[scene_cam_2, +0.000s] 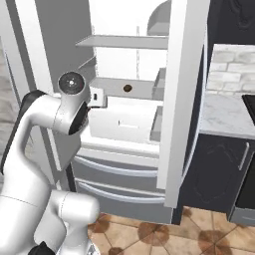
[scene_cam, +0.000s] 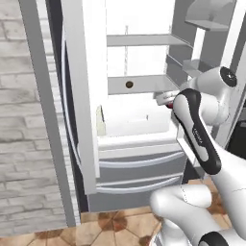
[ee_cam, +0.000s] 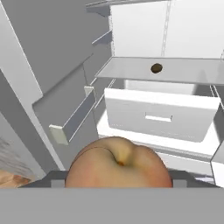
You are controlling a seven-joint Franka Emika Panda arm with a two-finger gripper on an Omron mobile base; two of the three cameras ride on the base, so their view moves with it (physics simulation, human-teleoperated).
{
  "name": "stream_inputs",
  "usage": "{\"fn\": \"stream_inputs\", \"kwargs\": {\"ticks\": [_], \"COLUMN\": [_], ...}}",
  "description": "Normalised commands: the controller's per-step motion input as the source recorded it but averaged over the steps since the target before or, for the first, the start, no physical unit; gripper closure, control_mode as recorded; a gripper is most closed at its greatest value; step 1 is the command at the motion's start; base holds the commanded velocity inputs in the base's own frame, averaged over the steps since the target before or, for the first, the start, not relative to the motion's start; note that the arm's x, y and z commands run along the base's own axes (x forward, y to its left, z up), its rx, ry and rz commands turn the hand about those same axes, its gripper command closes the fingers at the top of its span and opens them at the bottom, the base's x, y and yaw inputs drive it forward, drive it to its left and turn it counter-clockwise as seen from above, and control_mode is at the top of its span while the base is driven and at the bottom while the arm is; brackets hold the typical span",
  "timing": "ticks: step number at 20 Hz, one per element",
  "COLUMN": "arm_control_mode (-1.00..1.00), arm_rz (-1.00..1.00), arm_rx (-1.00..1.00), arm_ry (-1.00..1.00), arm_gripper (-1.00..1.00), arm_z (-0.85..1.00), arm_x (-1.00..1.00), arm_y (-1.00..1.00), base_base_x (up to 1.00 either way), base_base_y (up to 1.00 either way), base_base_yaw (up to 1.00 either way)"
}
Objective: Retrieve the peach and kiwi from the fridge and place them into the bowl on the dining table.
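So we're sitting in front of the open fridge [scene_cam: 139, 149] with the peach [ee_cam: 118, 162] already in our end effector [ee_cam: 118, 181]. In the hand view the fruit is bulging right up against the camera, stem dimple facing us, and the jaws are pinching it from both sides, so they're standing fairly wide around it. In the left base view we're only catching a sliver of red [scene_cam: 169, 105] at the tip of the arm, just outside the shelf edge.

The kiwi [ee_cam: 156, 68] is sitting on the middle shelf [ee_cam: 175, 72], straight ahead of the end effector and higher up, well apart from the peach. In the right base view it's a small dark dot [scene_cam_2: 127, 88] on that same shelf, deeper in than the hand.

Our guess is the peach is going out first, and the relation that matters is that the fruit is hanging at the fridge mouth between the two open doors, so we're pulling straight back, away from the kiwi. Bowl isn't in sight from here, but a worktop is.
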Motion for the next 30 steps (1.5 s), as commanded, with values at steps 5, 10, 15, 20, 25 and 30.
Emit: {"fn": "stream_inputs", "kwargs": {"ticks": [5, 10, 15, 20, 25, 30], "arm_control_mode": [1.00, 1.00, 1.00, 1.00, 1.00, 1.00], "arm_rz": [0.00, 0.00, 0.00, 0.00, 0.00, 0.00], "arm_rx": [0.00, 0.00, 0.00, 0.00, 0.00, 0.00], "arm_ry": [0.00, 0.00, 0.00, 0.00, 0.00, 0.00], "arm_gripper": [1.00, 1.00, 1.00, 1.00, 1.00, 1.00], "arm_z": [0.00, 0.00, 0.00, 0.00, 0.00, 0.00], "arm_x": [0.00, 0.00, 0.00, 0.00, 0.00, 0.00], "arm_y": [0.00, 0.00, 0.00, 0.00, 0.00, 0.00], "base_base_x": [-0.96, -0.95, -0.83, -0.69, -0.61, -0.50], "base_base_y": [0.00, 0.00, 0.00, 0.01, 0.08, 0.03], "base_base_yaw": [0.00, 0.00, 0.02, 0.30, 0.46, 0.54]}}
